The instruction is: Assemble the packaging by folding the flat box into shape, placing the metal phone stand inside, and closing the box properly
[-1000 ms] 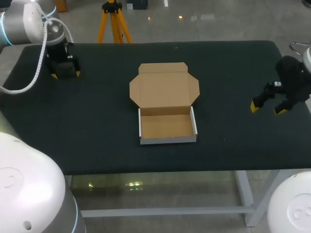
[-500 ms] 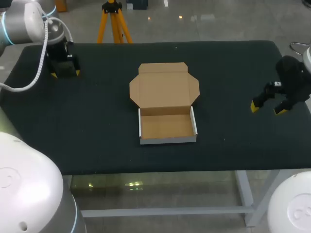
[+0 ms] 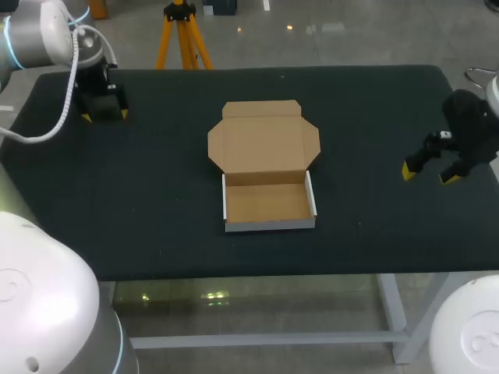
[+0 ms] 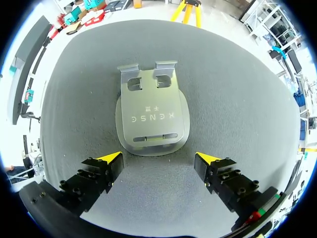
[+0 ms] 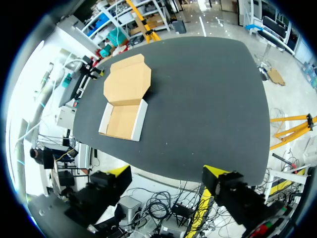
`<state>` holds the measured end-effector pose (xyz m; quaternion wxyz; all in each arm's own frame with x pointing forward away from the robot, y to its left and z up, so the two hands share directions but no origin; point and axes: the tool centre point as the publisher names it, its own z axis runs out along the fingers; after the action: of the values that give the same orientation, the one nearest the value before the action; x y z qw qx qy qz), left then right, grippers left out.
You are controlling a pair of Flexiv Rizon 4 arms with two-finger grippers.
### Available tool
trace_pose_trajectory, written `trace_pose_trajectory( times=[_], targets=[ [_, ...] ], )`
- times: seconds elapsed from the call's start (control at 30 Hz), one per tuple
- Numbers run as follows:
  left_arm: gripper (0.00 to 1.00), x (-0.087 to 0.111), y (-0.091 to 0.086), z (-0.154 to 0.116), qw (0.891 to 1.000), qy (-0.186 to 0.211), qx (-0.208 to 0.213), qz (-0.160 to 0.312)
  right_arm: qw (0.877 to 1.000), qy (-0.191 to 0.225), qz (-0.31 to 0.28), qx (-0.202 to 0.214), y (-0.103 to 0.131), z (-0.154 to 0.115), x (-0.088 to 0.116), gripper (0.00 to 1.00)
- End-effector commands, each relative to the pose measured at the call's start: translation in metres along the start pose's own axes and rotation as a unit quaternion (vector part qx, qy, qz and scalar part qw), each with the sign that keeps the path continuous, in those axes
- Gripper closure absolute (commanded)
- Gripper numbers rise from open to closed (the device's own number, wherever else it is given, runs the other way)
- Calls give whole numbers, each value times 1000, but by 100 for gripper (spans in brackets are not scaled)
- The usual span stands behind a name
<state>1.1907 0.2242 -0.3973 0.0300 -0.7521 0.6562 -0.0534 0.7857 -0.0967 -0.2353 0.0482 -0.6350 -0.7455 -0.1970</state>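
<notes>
The dark surface [image 3: 374, 101] fills most of the head view. The left arm [image 3: 47, 39] comes in at its far left corner and the right arm [image 3: 472, 125] at its right edge.

The cardboard box [image 3: 265, 167] sits at the middle of the surface, well apart from both arms. It is folded into a shallow tray with white outer walls and a brown inside. Its lid is open and laid back flat on the surface on the side away from the robot, with its side flaps spread. Nothing lies in the tray. The right wrist view shows the box [image 5: 126, 99] in the same state, far ahead of that gripper.

The metal phone stand [image 4: 152, 111] lies flat on the surface at the far left corner and shows only in the left wrist view. It is a grey plate with a rounded end and two small bent hooks. The rounded end lies toward the gripper and the hooks point away from it.

The left gripper [image 4: 159, 158] hangs above the stand with its fingers spread wide. Their yellow tips are on either side of the rounded end and do not touch it. In the head view the left gripper [image 3: 105, 117] covers the stand.

The right gripper [image 3: 429, 175] is near the surface's right edge, fingers apart with nothing between them, as its own view [image 5: 167, 172] confirms.
</notes>
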Motion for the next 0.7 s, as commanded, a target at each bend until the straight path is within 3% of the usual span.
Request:
trace_pose_trajectory(
  times=[0.03, 0.7],
  targets=[
    [0, 0, -9, 3, 1000, -2, -8, 0, 1000, 0, 0, 2, -1, -2, 0, 0],
    [0, 0, -25, 5, 1000, -3, -6, -4, 1000, 0, 0, 2, -1, -2, 0, 0]
  ],
)
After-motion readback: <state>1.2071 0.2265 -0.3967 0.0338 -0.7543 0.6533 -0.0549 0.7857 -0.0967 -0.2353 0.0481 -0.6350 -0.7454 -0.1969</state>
